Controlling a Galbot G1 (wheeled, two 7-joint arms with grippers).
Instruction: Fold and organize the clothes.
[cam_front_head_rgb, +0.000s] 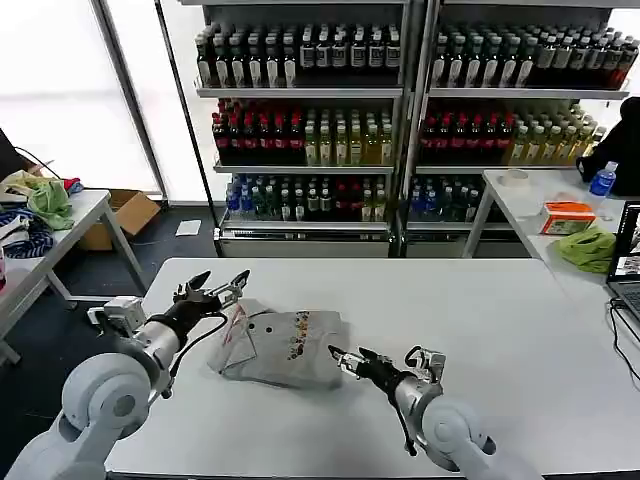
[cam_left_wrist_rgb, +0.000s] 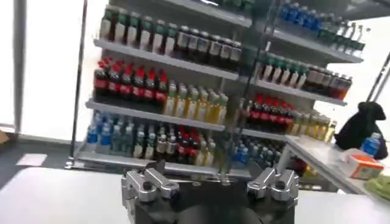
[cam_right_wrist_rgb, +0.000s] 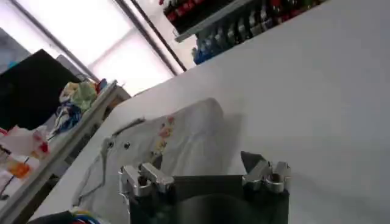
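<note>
A grey buttoned polo lies folded on the white table, left of its middle, with orange collar lining and a colourful band across the chest. My left gripper hovers open well above the polo's collar end, nothing between its fingers. In the left wrist view that gripper points out toward the shelves. My right gripper is open at the polo's right edge, low over the table. The right wrist view shows its spread fingers before the polo, whose buttons and band are visible.
Shelves of bottled drinks stand behind the table. A side table on the left holds heaped cloth. On the right table sit an orange box, a green cloth, a blue bottle and a laptop.
</note>
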